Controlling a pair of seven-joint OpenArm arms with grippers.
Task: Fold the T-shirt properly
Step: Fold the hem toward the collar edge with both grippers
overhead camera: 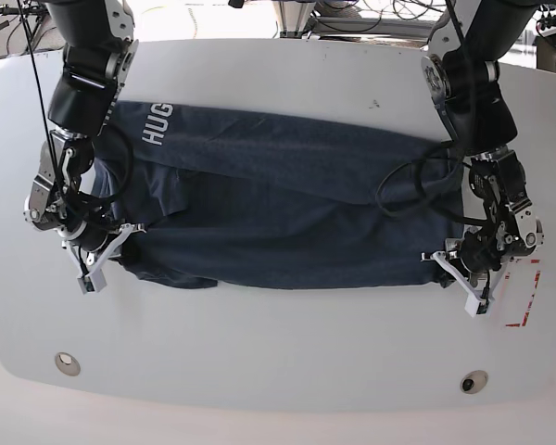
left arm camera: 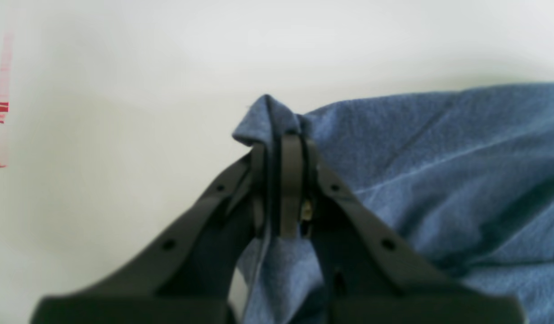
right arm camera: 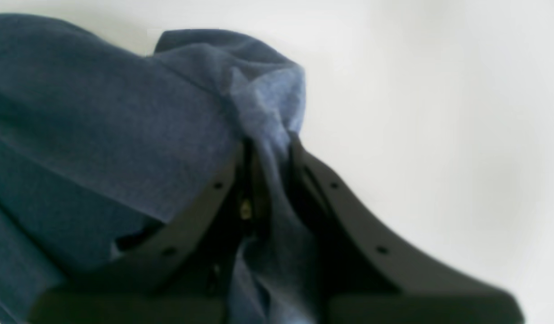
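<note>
In the left wrist view, the left gripper [left arm camera: 283, 148] is closed tight on a corner of the T-shirt [left arm camera: 439, 171]. A little peak of blue cloth sticks up past the tips, and more cloth hangs down between the black arms of the gripper. The rest of the shirt spreads off to the right side of this view, lying on the white table [left arm camera: 123, 90]. In the right wrist view, the right gripper [right arm camera: 267, 148] is also closed on a bunched corner of the T-shirt [right arm camera: 101, 126]. Here the shirt spreads off the other way, to the left side of the view, and the table [right arm camera: 439, 112] is bare on the right. In the base view, the T-shirt [overhead camera: 296, 204] lies in the middle of the table [overhead camera: 278, 352] with its near edge held up. Its long side runs left to right. White letters [overhead camera: 156, 123] show at the far left corner of the shirt, so that end looks like the top of the shirt, though I cannot be sure. The right gripper [overhead camera: 107, 248] holds the near left corner and the left gripper [overhead camera: 459, 269] holds the near right corner. Both are on the near edge, one at each end, so the shirt lies between them and stretches away toward the far side. I think the lifted near edge can now be carried over to the far edge.
</note>
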